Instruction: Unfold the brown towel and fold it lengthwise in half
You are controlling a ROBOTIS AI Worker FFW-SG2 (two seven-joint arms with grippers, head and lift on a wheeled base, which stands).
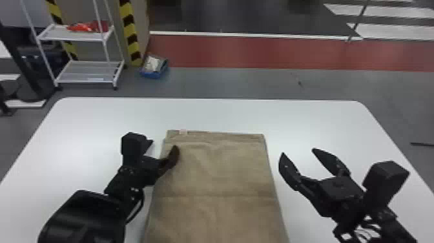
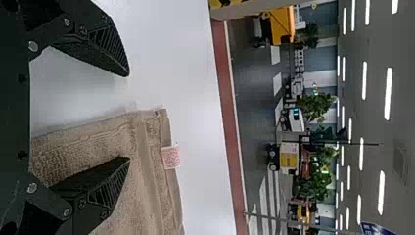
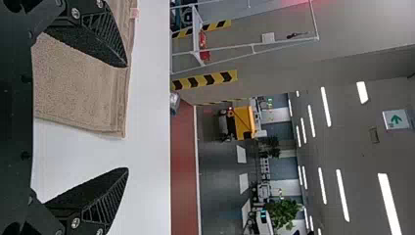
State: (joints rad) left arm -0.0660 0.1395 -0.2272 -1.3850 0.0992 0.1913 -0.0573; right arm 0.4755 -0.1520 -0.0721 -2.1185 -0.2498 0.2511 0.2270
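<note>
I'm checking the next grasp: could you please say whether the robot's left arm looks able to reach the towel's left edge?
Probably yes: the left tool stands open there, one finger over the brown towel and the other above the white table beside it, with nothing visible in the way.

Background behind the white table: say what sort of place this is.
Probably an industrial hall or workshop: black-and-yellow striped tape, a red floor lane and rows of ceiling lights suggest it.

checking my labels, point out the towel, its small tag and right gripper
Towel (image 1: 216, 174), head view: middle of its top face
Tag (image 2: 171, 156), left wrist view: its printed face
Right gripper (image 1: 298, 152), head view: midway between fingertips
</note>
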